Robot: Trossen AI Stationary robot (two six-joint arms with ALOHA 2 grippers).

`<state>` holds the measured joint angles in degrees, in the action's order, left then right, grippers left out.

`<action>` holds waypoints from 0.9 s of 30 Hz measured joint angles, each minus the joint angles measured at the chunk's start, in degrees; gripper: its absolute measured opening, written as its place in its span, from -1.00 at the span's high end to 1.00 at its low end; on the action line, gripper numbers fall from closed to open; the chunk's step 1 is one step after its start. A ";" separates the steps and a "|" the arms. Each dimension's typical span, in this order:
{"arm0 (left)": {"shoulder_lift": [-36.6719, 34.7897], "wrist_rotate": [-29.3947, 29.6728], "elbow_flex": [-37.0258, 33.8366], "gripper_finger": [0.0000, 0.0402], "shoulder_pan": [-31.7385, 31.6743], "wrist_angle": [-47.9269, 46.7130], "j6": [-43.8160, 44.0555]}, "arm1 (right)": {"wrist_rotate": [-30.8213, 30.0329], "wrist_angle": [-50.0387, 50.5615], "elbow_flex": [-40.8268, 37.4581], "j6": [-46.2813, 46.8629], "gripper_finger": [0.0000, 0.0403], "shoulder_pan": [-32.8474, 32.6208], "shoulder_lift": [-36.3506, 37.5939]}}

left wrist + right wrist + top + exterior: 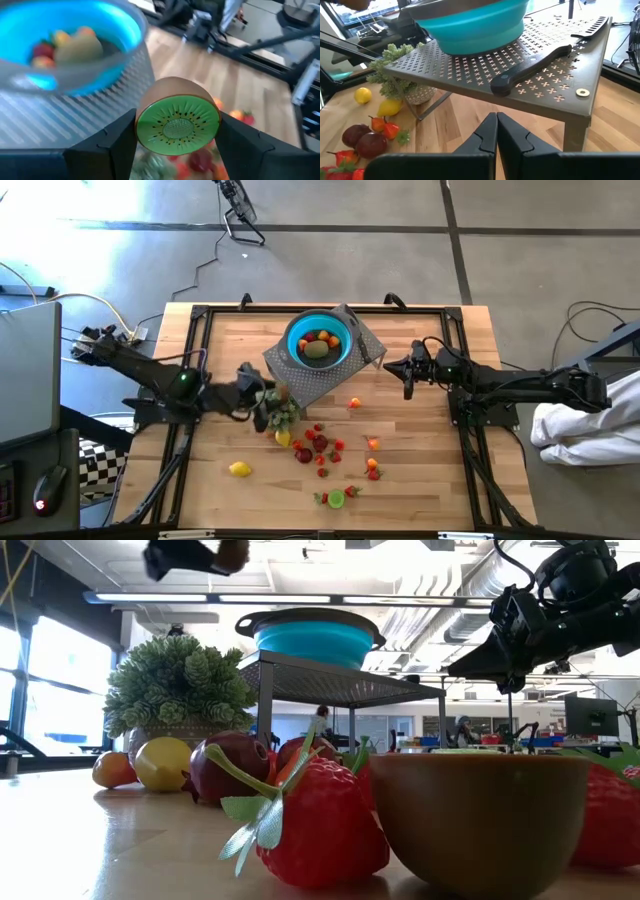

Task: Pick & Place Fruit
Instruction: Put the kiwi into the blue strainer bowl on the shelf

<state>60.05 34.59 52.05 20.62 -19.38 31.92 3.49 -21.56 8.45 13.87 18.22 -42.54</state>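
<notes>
My left gripper (250,383) is raised beside the near left corner of the grey perforated stand (330,370) and is shut on a kiwi half (177,122). The low view shows this gripper high up (215,554). On the stand sits the blue bowl (320,338), with a kiwi and several small fruits (70,45) inside. More fruit lies on the table near the middle: strawberries, plums and a kiwi half (322,448), and a lemon (240,469). My right gripper (406,372) is shut and holds nothing. It hovers to the right of the stand (540,85). My left gripper pinches the kiwi half between its two fingers (117,137), which sit on its brown skin (172,85) at opposite sides. The green cut face (177,122) faces the wrist camera. The piece is lifted clear of the table, about level with the bowl.
A black-handled slotted utensil lies on the stand beside the bowl. A small potted plant (280,412) stands just below my left gripper. In the low view a brown bowl-shaped piece (480,820) and a strawberry (320,825) sit close by. Bare wood (440,470) lies toward the near right.
</notes>
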 joint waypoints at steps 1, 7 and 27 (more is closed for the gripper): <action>0.00 -0.02 0.49 -0.11 -1.20 0.00 -1.39 | 0.02 0.00 0.00 0.00 0.99 -0.02 0.00; 0.05 -0.05 3.95 -0.11 -8.89 0.00 -7.23 | 0.04 0.00 0.00 1.36 0.99 0.00 0.00; 14.11 -17.64 19.81 -0.11 -31.47 -0.40 -18.53 | -0.33 0.34 0.00 1.31 0.99 -1.73 -0.01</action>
<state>74.16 16.94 71.86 -10.85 -19.78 13.39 3.16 -21.23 8.45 15.18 16.49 -42.56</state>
